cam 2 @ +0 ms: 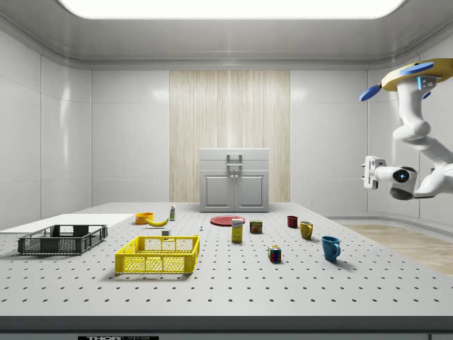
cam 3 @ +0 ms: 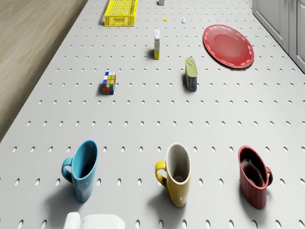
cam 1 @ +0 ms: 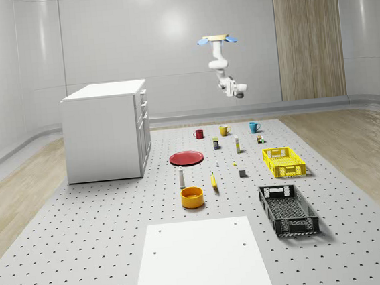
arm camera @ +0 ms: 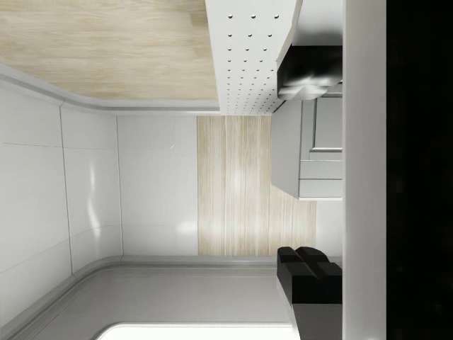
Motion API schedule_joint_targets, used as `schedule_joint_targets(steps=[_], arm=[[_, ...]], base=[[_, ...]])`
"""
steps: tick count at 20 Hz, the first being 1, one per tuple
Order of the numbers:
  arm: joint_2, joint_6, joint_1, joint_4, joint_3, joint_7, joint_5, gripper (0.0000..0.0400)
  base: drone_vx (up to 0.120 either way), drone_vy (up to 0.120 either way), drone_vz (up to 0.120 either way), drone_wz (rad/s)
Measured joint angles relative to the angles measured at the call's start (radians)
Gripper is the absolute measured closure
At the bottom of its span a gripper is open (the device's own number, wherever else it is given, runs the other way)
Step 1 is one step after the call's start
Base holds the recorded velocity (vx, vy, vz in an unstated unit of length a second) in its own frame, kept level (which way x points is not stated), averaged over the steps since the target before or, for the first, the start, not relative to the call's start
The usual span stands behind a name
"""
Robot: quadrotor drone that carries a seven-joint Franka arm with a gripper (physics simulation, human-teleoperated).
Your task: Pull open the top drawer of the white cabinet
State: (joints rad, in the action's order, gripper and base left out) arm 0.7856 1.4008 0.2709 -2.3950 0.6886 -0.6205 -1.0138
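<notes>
The white cabinet [cam 1: 108, 133] stands on the perforated table at the whole-scene view's left; its front faces the side view [cam 2: 234, 180]. Its top drawer [cam 2: 234, 156] sits flush with the front, a small handle at its middle. The drone [cam 1: 217, 39] hovers high over the table's far end, above the row of mugs, well away from the cabinet. Its arm hangs down and bends so that my gripper [cam 1: 239, 92] points toward the cabinet. In the wrist view the two black fingers [arm camera: 309, 71] stand wide apart, my gripper [arm camera: 297, 173] is open and holds nothing, and the cabinet [arm camera: 318, 149] lies far ahead.
Below the drone stand a blue mug [cam 3: 82, 170], a yellow mug [cam 3: 177, 174] and a red mug [cam 3: 253, 176]. Between them and the cabinet lie a red plate [cam 1: 186, 158], a can [cam 3: 191, 74] and a Rubik's cube [cam 3: 109, 82]. Yellow crate [cam 1: 283, 161], black crate [cam 1: 288, 209] and orange bowl [cam 1: 192, 197] lie nearer.
</notes>
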Motion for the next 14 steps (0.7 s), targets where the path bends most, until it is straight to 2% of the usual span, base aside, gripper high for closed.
schedule_joint_targets(steps=[2,14], arm=[[0.01,0.01,0.017,-0.008,0.014,-0.002,-0.005,0.0095],[0.069,0.073,0.104,-0.028,0.068,-0.027,0.011,0.0095]], base=[[0.12,-0.12,0.04,0.0],[0.12,-0.12,0.12,0.0]])
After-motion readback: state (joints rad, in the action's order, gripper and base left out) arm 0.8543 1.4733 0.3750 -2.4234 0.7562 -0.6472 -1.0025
